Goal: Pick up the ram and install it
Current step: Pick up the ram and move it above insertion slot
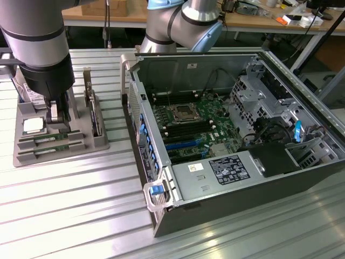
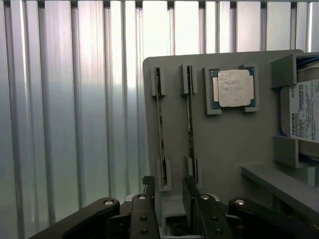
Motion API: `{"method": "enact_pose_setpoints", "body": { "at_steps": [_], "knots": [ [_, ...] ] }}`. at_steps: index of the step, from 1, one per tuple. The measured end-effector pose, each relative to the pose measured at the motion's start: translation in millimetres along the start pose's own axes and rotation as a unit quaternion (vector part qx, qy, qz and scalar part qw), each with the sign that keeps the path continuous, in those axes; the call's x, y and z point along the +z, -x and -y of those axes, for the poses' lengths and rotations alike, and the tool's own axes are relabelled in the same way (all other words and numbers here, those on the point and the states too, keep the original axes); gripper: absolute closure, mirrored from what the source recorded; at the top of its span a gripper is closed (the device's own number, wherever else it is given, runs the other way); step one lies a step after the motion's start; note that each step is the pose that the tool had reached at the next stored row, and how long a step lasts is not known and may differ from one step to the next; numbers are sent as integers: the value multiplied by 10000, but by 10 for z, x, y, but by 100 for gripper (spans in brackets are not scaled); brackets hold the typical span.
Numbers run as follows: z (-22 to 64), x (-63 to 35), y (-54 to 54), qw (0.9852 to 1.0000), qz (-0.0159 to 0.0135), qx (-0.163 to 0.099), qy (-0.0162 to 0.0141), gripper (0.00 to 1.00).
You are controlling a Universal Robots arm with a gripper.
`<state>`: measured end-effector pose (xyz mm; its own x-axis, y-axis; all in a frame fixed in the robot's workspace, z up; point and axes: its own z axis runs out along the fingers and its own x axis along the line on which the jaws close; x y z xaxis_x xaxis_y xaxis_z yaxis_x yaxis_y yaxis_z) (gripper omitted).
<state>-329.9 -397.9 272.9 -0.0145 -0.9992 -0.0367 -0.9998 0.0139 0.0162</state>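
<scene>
Ram [image 2: 161,134] on edge in a slot of the grey tray [image 2: 224,144], second stick [image 2: 190,124] beside it, processor [image 2: 233,88] in its pocket, drive [image 2: 304,112] labelled TOSHIBA along the tray's edge, claw [image 2: 172,211] part open and empty just over the sticks, open PC case [image 1: 188,73] to the exterior view's right.

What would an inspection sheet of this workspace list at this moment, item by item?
Surface: ribbed metal table.
Job's things: two ram sticks stand on edge in slots of the grey tray; open computer case beside the tray.
Clutter: processor and hard drive in the same tray.
Grippers: claw open, holding nothing; one stick's end lies below its fingers.
Cables: black cables inside the case.
Surroundings: benches with loose items behind.
</scene>
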Motion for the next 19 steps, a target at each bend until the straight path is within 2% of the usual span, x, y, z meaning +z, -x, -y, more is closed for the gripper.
{"method": "enact_pose_setpoints", "body": {
  "at_steps": [16,19],
  "knots": [
    [-5,262,-10,10000,0,-31,1,64],
    [-68,321,-13,10000,-1,-46,2,64]
  ]
}}
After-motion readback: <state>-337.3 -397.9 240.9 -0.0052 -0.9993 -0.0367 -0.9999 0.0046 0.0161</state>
